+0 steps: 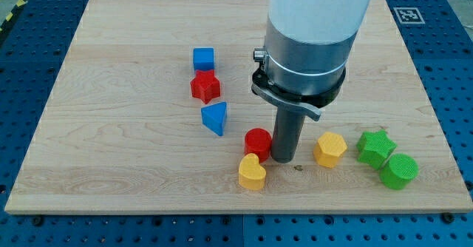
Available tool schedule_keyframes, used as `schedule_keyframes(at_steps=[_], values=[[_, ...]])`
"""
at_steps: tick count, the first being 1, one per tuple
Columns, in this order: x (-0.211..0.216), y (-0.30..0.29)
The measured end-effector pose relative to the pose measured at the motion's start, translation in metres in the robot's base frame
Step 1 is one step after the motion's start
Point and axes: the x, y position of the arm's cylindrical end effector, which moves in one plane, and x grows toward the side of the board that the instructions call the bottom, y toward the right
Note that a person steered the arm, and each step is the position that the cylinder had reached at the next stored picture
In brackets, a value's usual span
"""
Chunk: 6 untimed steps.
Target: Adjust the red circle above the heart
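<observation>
The red circle [257,142] sits just above the yellow heart [252,173], near the board's lower middle; the two look to be touching or nearly so. My tip [283,158] rests on the board right beside the red circle's right side, to the upper right of the heart. The rod hangs from the large grey and white arm body [310,32] that fills the view's top middle.
A blue cube [203,58], a red star [205,86] and a blue triangle [215,117] line up at left of centre. A yellow hexagon [329,149], a green star [375,146] and a green circle [399,171] lie at right. The wooden board [111,129] ends near the bottom.
</observation>
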Motion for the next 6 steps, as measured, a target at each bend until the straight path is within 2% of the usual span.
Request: schedule_keyframes(at_steps=[6], values=[[-0.013,-0.006]])
